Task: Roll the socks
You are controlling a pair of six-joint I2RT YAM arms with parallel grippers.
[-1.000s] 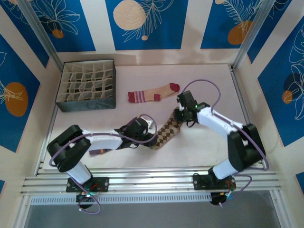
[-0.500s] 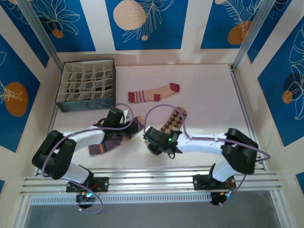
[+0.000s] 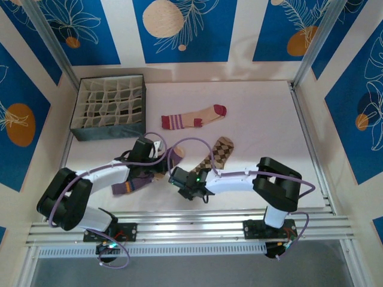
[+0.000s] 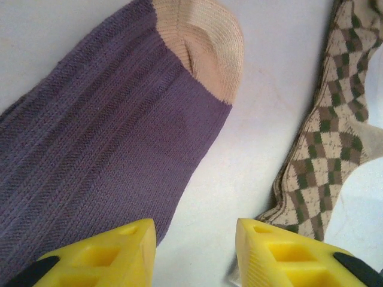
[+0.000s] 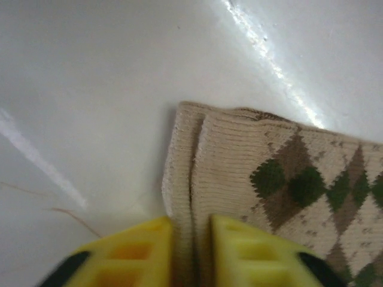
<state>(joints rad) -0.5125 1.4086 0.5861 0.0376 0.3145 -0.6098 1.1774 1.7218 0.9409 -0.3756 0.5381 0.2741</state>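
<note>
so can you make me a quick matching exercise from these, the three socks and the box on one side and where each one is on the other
Things
1. purple sock
2. argyle sock
3. tan sock with red toe
4. divider box

Places or states
A. far left corner
B. cuff pinched by the right gripper
C. lying flat, apart from both grippers
D. under the open left gripper

Pairs: 1-D, 2-B, 3-C, 4-A
</note>
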